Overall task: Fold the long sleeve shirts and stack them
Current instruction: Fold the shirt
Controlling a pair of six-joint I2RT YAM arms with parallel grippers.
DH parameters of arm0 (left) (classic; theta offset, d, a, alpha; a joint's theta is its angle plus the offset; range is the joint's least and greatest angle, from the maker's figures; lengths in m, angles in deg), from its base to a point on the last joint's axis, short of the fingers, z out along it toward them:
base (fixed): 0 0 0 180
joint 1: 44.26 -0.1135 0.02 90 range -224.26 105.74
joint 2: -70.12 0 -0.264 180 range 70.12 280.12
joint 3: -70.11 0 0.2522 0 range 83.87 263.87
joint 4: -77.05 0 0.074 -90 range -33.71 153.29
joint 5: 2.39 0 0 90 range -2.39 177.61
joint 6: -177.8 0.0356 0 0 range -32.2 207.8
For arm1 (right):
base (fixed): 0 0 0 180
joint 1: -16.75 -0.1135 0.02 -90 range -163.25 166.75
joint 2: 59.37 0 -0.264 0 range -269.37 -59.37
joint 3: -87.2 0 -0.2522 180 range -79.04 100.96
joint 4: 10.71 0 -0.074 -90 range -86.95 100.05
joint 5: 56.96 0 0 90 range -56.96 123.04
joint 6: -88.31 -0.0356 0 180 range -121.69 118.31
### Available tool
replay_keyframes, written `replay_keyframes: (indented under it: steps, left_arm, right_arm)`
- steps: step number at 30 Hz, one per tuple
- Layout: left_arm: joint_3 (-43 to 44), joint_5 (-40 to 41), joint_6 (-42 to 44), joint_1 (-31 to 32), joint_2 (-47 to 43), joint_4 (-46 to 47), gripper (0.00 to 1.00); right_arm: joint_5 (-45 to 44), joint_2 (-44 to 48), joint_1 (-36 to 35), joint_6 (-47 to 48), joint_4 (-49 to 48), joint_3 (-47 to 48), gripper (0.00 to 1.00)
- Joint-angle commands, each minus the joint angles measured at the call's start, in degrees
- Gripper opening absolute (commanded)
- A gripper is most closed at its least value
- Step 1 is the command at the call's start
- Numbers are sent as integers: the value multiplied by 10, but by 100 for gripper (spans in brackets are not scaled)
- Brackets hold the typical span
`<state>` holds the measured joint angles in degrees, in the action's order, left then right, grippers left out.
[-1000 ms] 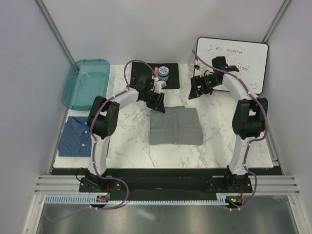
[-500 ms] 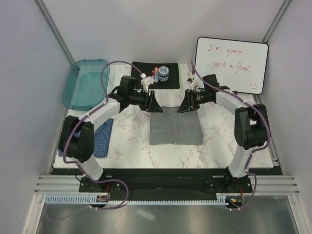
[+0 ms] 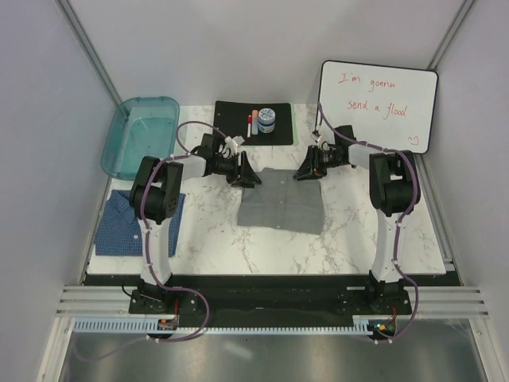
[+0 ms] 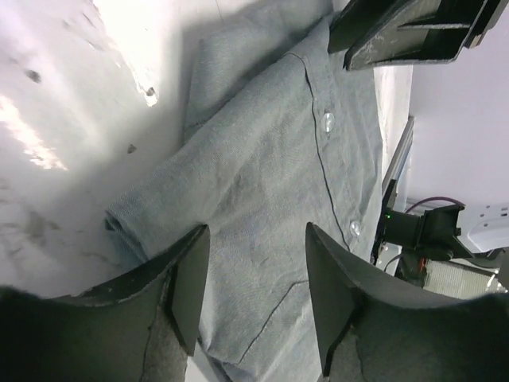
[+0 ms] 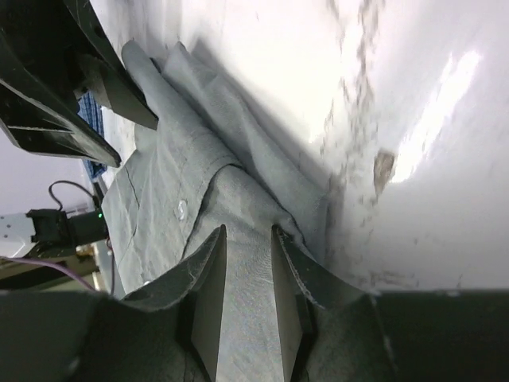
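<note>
The grey shirt (image 3: 280, 205) lies folded at the middle of the marble table (image 3: 208, 235), with both grippers at its far edge. The left gripper (image 3: 248, 177) holds its jaws wide apart over the far-left corner, gripping nothing. The right gripper (image 3: 305, 171) has its jaws close together with nothing between them. The blue checked shirt (image 3: 119, 224) lies at the table's left edge, well apart.

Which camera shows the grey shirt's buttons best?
The left wrist view: two buttons sit clear on the grey shirt. The right wrist view shows one button; the top view shows the whole shirt, buttons only as tiny dots.
</note>
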<state>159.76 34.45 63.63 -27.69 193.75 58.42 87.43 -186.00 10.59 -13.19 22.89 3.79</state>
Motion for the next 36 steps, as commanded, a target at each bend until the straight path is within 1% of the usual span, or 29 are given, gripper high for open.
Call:
replay_keyframes:
  steps: [1,3,4,5,6,7,8,9,10,11,12,13,14,15,16,18,20,22,25,27,28,29,30,31,32,33,34,35,36]
  left_arm:
    - [20,-15,5,-15,-34,7,63]
    - [11,-36,25,-15,-106,6,67]
    - [-2,-42,31,-14,-133,5,70]
    - [-11,-47,44,-13,-193,-1,71]
    - [-35,-51,49,-7,-220,-6,74]
    - [-49,-55,53,-3,-246,-10,99]
    - [-64,-60,43,0,-272,-15,99]
    - [-99,-75,33,10,-310,-15,99]
    - [-117,-83,20,17,-330,-14,99]
    - [-136,-87,-5,27,-346,-9,99]
    - [-181,-96,-24,48,-370,10,99]
    - [-209,-98,-53,59,-382,46,99]
    - [-238,-97,-123,69,-390,94,99]
    - [-285,-94,-154,87,-395,178,99]
    - [-300,-91,-178,97,-394,207,99]
    - [-319,-79,-215,124,-377,257,99]
    - [-316,-69,-228,137,-334,274,99]
    - [-300,-62,-230,136,-300,282,99]
    - [-296,-42,-230,122,-241,275,99]
    - [-302,-27,-226,99,-198,268,99]
    - [-305,-24,-222,88,-186,259,99]
    - [-308,-21,-219,66,-166,257,99]
    - [-318,-21,-214,57,-160,255,99]
    - [-321,-18,-202,50,-158,246,99]
    - [-326,-9,-174,40,-158,218,99]
    - [-337,-9,-165,37,-159,213,99]
    - [-344,-9,-156,36,-161,210,99]
    - [-355,-9,-152,33,-162,203,99]
    - [-361,-10,-152,33,-168,202,99]
  right_arm:
    - [-17,15,-2,-10,-23,74,38]
    - [3,76,-2,-23,-24,70,41]
    - [13,104,-1,-39,-36,51,47]
    - [20,162,-2,-56,-46,36,53]
    - [36,190,-2,-69,-55,20,62]
    - [44,218,-2,-105,-78,-19,79]
    - [51,270,-3,-125,-91,-42,87]
    - [62,296,-7,-147,-108,-69,96]
    - [66,321,-10,-177,-160,-134,98]
    - [69,369,-13,-239,-193,-170,98]
    - [72,391,-23,-287,-237,-208,98]
    - [82,408,-30,-338,-349,-288,98]
    - [83,433,-38,-451,-414,-327,98]
    - [80,440,-58,-500,-473,-361,98]
    - [71,444,-68,-539,-571,-415,98]
    - [63,438,-103,-596,-633,-452,98]
    - [35,424,-114,-591,-640,-484,98]
    - [37,386,-114,-577,-646,-485,98]
    - [55,318,-113,-538,-626,-474,98]
    - [56,286,-104,-501,-599,-471,98]
    - [58,251,-99,-457,-552,-464,98]
    - [62,235,-91,-440,-535,-461,98]
    - [62,223,-85,-422,-491,-459,98]
    - [58,206,-81,-367,-460,-454,98]
    - [54,198,-71,-334,-423,-449,98]
    - [45,191,-67,-293,-342,-434,98]
    - [41,176,-62,-264,-309,-428,98]
    - [34,169,-54,-209,-277,-422,98]
    - [31,165,-48,-194,-244,-418,98]
